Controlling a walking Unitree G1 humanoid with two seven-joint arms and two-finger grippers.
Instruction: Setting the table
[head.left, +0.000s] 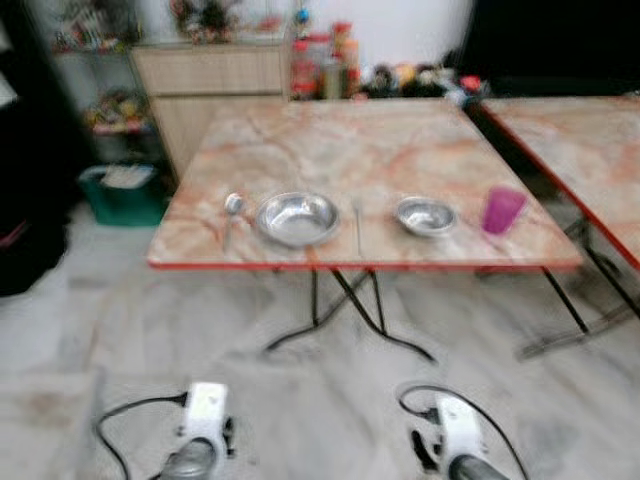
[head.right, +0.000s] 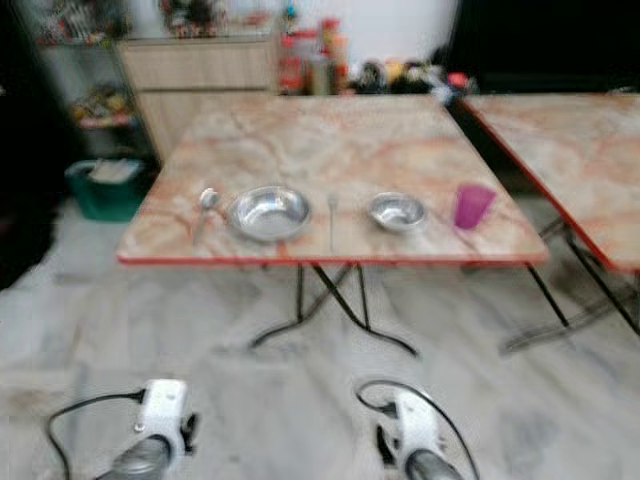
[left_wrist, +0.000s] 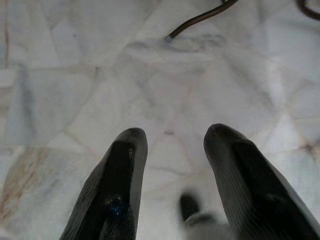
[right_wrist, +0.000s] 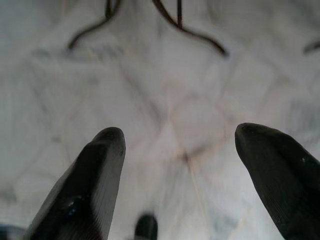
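A marble-patterned tabletop (head.left: 380, 150) with a red edge is occupying the middle of the left eye view, and the setting is lying in a row along its near edge. From left to right, a spoon (head.left: 233, 208) is sitting just beside a large steel bowl (head.left: 297, 218), a thin utensil, too blurred to identify (head.left: 357, 225), is lying between that bowl and a small steel bowl (head.left: 425, 215), and a purple cup (head.left: 501, 210) is standing upright at the right end, near the small bowl but apart from it.

A second tabletop (head.left: 585, 150) of the same pattern is showing at the right edge of the frame. A wooden cabinet (head.left: 205, 85) and a green bin (head.left: 125, 192) are standing in the upper left, behind the table.

Both arms are hanging low at the bottom of the frame, well apart from the table. The left end effector (left_wrist: 172, 150) is pointing at the pale tiled floor (left_wrist: 75, 75) with its fingers spread and grasping nothing. The right end effector (right_wrist: 180, 150) is likewise released, fingers wide apart over the floor, with the table's dark legs (right_wrist: 190, 30) lying ahead of it.
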